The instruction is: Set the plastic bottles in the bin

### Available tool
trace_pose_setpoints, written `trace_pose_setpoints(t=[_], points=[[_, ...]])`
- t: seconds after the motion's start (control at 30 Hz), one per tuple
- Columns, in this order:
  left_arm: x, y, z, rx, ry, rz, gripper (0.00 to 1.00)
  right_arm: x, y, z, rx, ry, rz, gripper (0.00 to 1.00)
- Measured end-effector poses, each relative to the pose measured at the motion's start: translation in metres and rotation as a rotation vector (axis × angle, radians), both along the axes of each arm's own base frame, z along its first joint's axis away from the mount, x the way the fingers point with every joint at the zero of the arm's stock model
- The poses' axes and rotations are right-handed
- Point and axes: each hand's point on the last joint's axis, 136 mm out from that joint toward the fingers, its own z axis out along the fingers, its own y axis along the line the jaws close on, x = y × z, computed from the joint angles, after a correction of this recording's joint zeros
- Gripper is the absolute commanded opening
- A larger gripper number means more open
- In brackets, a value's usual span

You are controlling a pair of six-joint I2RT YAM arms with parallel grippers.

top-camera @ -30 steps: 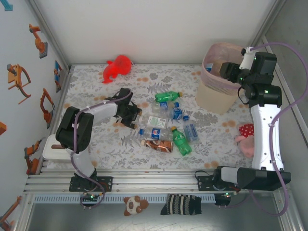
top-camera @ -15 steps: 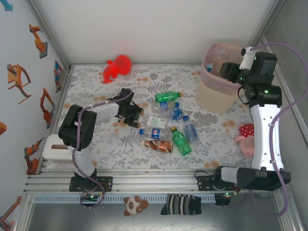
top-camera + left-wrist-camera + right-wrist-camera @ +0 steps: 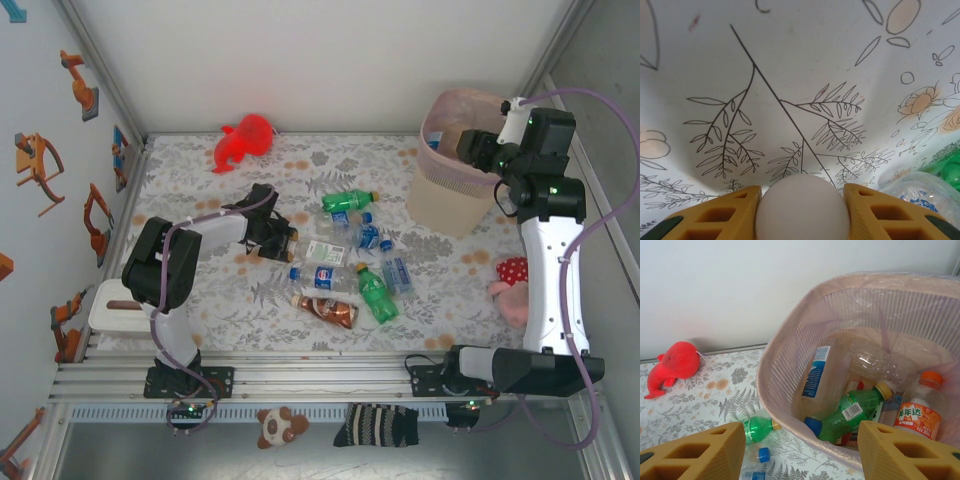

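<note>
Left wrist view: my left pincer (image 3: 802, 192) pinches something smooth, domed and white, likely a bottle cap (image 3: 802, 212); my right pincer (image 3: 800, 427) stands open.

From the left wrist, the white cap (image 3: 802, 200) between the fingers (image 3: 720, 217) of the left gripper (image 3: 802, 212) ran blurred off the bottom edge, and the bottle it probably belonged to lay hidden behind it. A clear bottle (image 3: 920, 192) and a green bottle (image 3: 952, 167) were clipped at the lower right corner. From the right wrist, the bin (image 3: 790, 365) lost its right rim past the frame, and the gripper's left finger partly covered another green bottle outside (image 3: 756, 428). From above, the right arm (image 3: 545, 250) hid the bin's right side.
</note>
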Motion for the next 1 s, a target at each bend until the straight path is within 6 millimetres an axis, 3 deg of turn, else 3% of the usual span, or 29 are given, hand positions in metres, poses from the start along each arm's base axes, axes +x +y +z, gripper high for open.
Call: trace_pose_setpoints(t=[0.23,0.63,0.8,1.0], points=[[0.000,0.023,0.004,0.027,-0.005,0.046,0.37,0.000,0.000,0.000,-0.002,0.000,0.001,0.60],[0.011,0.096,0.036,0.083,-0.065,0.168,0.34,-0.003,0.000,0.004,-0.003,-0.012,0.001,0.60],[0.015,0.121,0.058,0.140,-0.147,0.159,0.33,-0.005,0.001,0.006,-0.001,-0.018,0.006,0.60],[0.028,0.132,0.102,0.211,-0.328,0.072,0.29,-0.006,0.005,0.008,0.012,-0.021,0.026,0.60]])
